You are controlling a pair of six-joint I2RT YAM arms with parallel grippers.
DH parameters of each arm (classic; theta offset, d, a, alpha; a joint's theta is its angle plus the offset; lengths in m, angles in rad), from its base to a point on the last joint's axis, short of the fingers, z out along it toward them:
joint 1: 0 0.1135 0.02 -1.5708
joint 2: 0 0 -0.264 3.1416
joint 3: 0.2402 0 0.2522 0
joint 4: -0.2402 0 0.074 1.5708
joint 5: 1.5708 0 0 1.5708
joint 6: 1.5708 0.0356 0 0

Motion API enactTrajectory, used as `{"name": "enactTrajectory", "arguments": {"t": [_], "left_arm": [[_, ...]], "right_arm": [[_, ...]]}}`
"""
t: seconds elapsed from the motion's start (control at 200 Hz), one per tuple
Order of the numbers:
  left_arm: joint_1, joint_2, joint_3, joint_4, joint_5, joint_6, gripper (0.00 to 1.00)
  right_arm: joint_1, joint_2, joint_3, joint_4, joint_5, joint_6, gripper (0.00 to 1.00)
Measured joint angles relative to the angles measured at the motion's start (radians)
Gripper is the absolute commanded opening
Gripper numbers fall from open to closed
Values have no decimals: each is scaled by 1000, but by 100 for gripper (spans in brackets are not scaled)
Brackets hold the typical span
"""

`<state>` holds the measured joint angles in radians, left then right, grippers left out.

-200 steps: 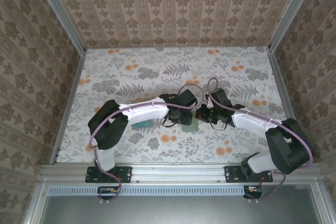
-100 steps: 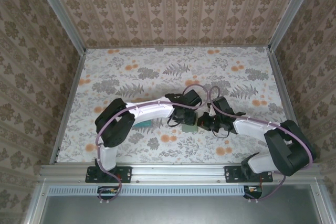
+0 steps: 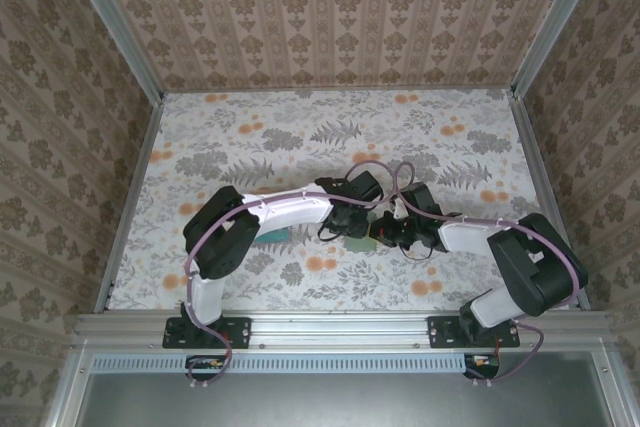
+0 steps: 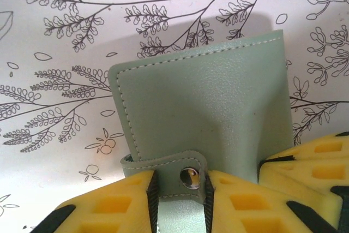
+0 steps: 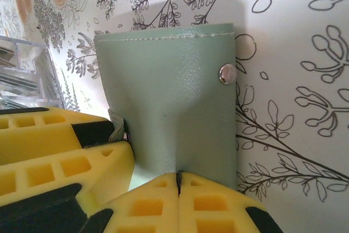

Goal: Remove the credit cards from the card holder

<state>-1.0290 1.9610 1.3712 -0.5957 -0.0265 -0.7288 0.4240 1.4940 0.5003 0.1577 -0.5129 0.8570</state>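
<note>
Card holder (image 4: 202, 107) lies opened out, cover up, on the floral table (image 4: 65, 36), with both grippers on it. Left gripper (image 4: 180, 189) is at the holder's strap edge, fingers a slim gap apart, closing on the strap tab (image 4: 188, 162) from both sides. Stud (image 5: 225, 73) on the holder's cover is bare, so the strap is unsnapped. Right gripper (image 5: 177, 181) is at the neighbouring edge of the holder, pads pressed fully together, tips on the cover. Can't tell if they nip any of it.
</note>
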Motion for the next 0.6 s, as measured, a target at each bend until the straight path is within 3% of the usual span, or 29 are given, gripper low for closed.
{"name": "enactTrajectory", "arguments": {"t": [0.09, 0.14, 0.6], "left_arm": [[2, 2, 10, 1, 4, -5, 11], [2, 4, 12, -2, 4, -3, 0], [43, -48, -60, 54, 6, -9, 0]], "right_arm": [[-1, 5, 2, 2, -4, 3, 0], [-1, 8, 6, -2, -5, 3, 0], [2, 80, 81, -51, -16, 2, 0]]}}
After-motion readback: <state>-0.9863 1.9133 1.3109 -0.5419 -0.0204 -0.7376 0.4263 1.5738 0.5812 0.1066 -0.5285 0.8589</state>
